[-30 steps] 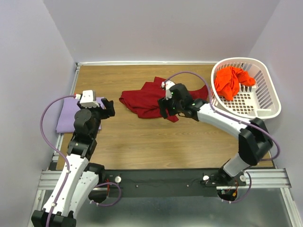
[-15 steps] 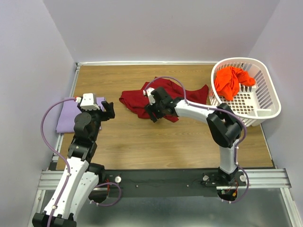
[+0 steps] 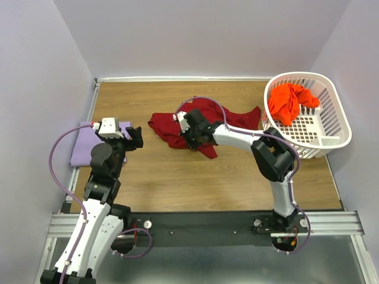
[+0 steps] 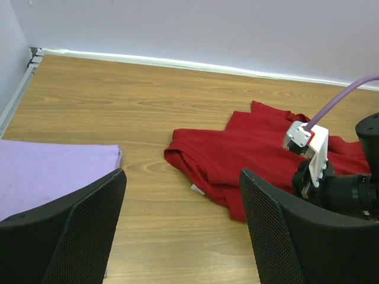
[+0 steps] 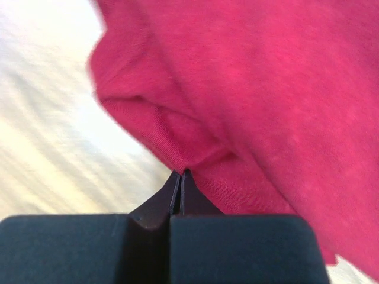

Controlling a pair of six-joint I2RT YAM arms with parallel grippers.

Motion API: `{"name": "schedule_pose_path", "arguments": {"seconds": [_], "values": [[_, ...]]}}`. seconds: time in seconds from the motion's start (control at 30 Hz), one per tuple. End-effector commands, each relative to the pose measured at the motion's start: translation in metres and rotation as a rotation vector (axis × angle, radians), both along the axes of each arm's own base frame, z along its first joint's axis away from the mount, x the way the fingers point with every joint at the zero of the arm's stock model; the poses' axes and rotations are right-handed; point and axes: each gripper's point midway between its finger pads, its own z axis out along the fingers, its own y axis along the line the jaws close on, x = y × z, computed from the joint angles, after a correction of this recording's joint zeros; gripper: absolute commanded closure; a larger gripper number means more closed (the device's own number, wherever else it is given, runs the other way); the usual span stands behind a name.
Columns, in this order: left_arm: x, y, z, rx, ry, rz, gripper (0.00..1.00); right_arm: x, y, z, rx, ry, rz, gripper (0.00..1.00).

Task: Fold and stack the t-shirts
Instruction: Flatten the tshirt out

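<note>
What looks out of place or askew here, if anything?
Nothing is damaged or spilled. The dark red t-shirt lies crumpled mid-table, its edge pinched in the shut right gripper. The orange t-shirt is bunched in the white basket. Only the lavender t-shirt lies flat, at the left edge.

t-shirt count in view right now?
3. Crimson t-shirt crumpled mid table; lavender t-shirt flat at its left edge; orange t-shirt bunched in the white basket. More could hide under it.
</note>
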Motion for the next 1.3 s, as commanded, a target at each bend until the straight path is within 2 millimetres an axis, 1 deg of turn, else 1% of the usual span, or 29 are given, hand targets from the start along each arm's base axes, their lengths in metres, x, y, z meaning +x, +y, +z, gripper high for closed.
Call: {"name": "schedule_pose_path", "arguments": {"seconds": [0.0,0.1,0.13,0.17,0.23,0.3,0.33,0.37,0.4,0.43,0.5,0.53,0.57,0.6,0.63,0.7,0.73,0.77,0.8,0.87,0.9,0.93,1.03,1.07,1.1,1.13,1.17,1.23,1.27], "values": [[-0.002,-0.004,0.007,0.012,-0.035,-0.027,0.15,-0.033,0.045,0.038,0.151,0.063,0.09,1.0],[-0.003,-0.004,0.008,0.009,-0.041,-0.027,0.15,-0.059,0.075,0.074,0.277,0.123,0.147,1.0],[-0.004,-0.004,0.008,0.009,-0.041,-0.027,0.15,-0.067,0.088,0.103,0.361,0.151,0.166,1.0],[-0.004,-0.003,0.009,0.009,-0.041,-0.024,0.15,-0.071,0.094,0.119,0.403,0.158,0.175,1.0],[-0.004,-0.003,0.009,0.009,-0.042,-0.023,0.15,-0.069,0.101,0.153,0.478,0.137,0.157,0.99],[-0.004,-0.002,0.009,0.008,-0.04,-0.018,0.15,-0.054,0.105,0.177,0.522,0.096,0.081,0.99],[-0.004,-0.003,0.009,0.006,-0.04,-0.02,0.15,-0.053,0.107,0.184,0.534,0.089,0.08,0.86],[-0.004,-0.002,0.007,0.005,-0.037,-0.017,0.15,-0.052,0.11,0.193,0.552,0.086,0.094,0.66],[-0.003,-0.002,0.007,0.006,-0.036,-0.015,0.15,-0.054,0.112,0.193,0.555,0.091,0.102,0.66],[-0.003,-0.001,0.006,0.003,-0.034,-0.012,0.15,-0.053,0.111,0.192,0.554,0.089,0.101,0.51],[-0.003,0.001,0.004,0.0,-0.026,0.003,0.15,-0.049,0.098,0.181,0.509,0.058,0.043,0.41],[-0.003,0.001,0.003,-0.011,-0.02,0.006,0.15,-0.044,0.089,0.173,0.48,0.038,0.006,0.41],[-0.003,0.001,0.001,-0.014,-0.011,0.007,0.15,-0.029,0.072,0.166,0.439,-0.014,-0.071,0.4],[-0.002,-0.001,-0.001,-0.023,-0.004,0.002,0.15,-0.03,0.053,0.15,0.395,-0.009,-0.112,0.4],[-0.003,-0.004,-0.008,-0.049,0.037,-0.007,0.15,-0.019,0.026,0.133,0.363,0.007,-0.182,0.41],[-0.002,-0.01,-0.013,-0.09,0.063,-0.027,0.15,-0.004,0.0,0.128,0.361,0.02,-0.252,0.41],[-0.002,-0.013,-0.02,-0.104,0.092,-0.038,0.15,-0.003,-0.019,0.107,0.329,0.054,-0.292,0.42],[-0.003,-0.018,-0.026,-0.121,0.117,-0.061,0.15,0.002,-0.033,0.099,0.319,0.065,-0.323,0.42],[-0.002,-0.022,-0.037,-0.155,0.164,-0.064,0.15,0.015,-0.054,0.092,0.304,0.066,-0.37,0.42],[-0.002,-0.029,-0.054,-0.171,0.232,-0.088,0.15,0.028,-0.078,0.075,0.265,0.067,-0.403,0.42],[-0.001,-0.03,-0.066,-0.189,0.281,-0.081,0.14,0.033,-0.084,0.069,0.253,0.074,-0.41,0.42],[-0.003,-0.035,-0.074,-0.199,0.317,-0.103,0.14,0.038,-0.089,0.052,0.232,0.099,-0.417,0.42],[-0.003,-0.041,-0.095,-0.233,0.405,-0.101,0.14,0.059,-0.102,0.035,0.227,0.131,-0.441,0.42],[-0.003,-0.042,-0.102,-0.243,0.432,-0.101,0.14,0.063,-0.106,0.014,0.201,0.165,-0.453,0.42],[-0.003,-0.045,-0.112,-0.268,0.479,-0.097,0.14,0.078,-0.11,0.013,0.217,0.164,-0.473,0.43],[-0.004,-0.048,-0.118,-0.28,0.503,-0.104,0.14,0.085,-0.114,0.008,0.225,0.18,-0.501,0.42],[-0.005,-0.053,-0.124,-0.297,0.532,-0.119,0.14,0.095,-0.127,-0.006,0.22,0.204,-0.545,0.42],[-0.007,-0.059,-0.139,-0.322,0.6,-0.115,0.14,0.113,-0.138,-0.004,0.248,0.202,-0.619,0.43],[-0.008,-0.06,-0.149,-0.324,0.638,-0.1,0.14,0.123,-0.153,-0.007,0.247,0.198,-0.672,0.42]]}}
